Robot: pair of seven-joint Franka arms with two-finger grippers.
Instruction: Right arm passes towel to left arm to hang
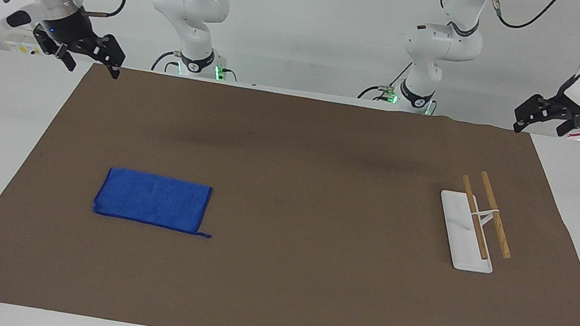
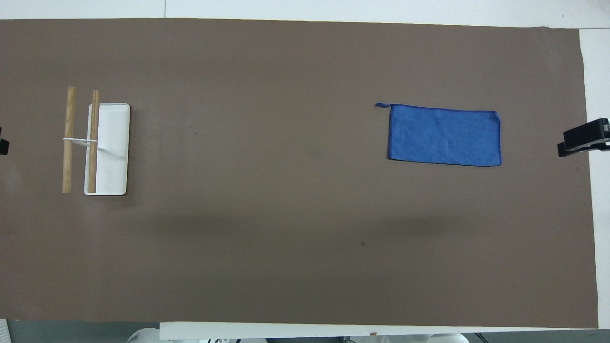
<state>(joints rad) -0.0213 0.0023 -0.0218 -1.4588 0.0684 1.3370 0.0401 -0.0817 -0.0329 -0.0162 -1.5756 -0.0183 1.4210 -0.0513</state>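
Towel point(image 1: 152, 200) lies flat (untouched); right jaws point(image 1: 92, 54), left jaws point(image 1: 547, 115) well apart.

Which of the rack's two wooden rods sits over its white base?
The wooden rod on the towel's side; it lies over the white base. The other rod hangs past the base, over the brown mat.

No text, label, brand, number or sign can be read anywhere.
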